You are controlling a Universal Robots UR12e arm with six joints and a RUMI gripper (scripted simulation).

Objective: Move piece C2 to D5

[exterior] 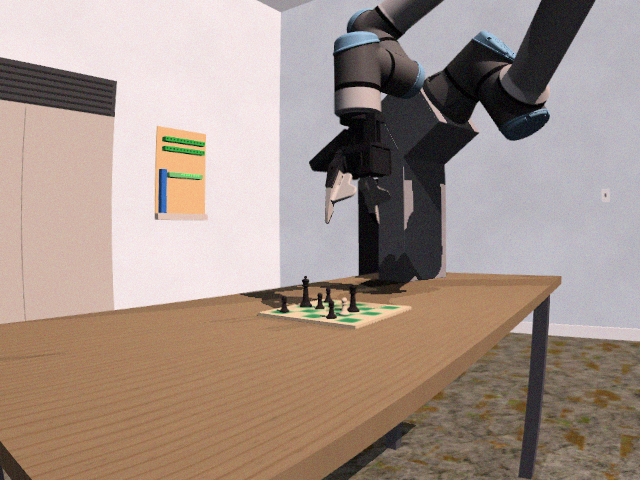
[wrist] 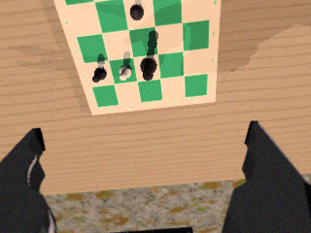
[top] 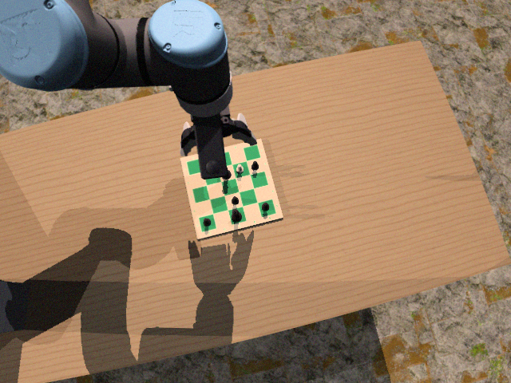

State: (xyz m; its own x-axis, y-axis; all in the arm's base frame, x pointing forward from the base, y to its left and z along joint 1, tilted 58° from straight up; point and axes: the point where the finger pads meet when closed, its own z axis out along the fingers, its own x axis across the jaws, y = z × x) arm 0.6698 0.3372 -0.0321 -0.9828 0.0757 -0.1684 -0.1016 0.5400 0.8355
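A small green-and-cream chessboard [top: 274, 194] [exterior: 385, 313] [wrist: 214, 29] lies in the middle of the wooden table. Several black pieces and one white pawn [top: 239, 167] [exterior: 344, 305] [wrist: 125, 73] stand upright on it. A tall black piece [exterior: 353, 298] [wrist: 148, 68] stands beside the white pawn, and a black pawn [top: 255, 165] [wrist: 99, 74] stands on the pawn's other side. I cannot read the edge letters, so I cannot tell which piece is on C2. My gripper [top: 214, 121] [exterior: 352, 217] [wrist: 145, 125] is open and empty, high above the board's far edge.
The table [top: 371, 164] [exterior: 206, 387] has its far edge right under the gripper in the wrist view. The robot's dark pedestal [exterior: 408, 232] stands at the table's back. My arm hides part of the board's far corner in the top view.
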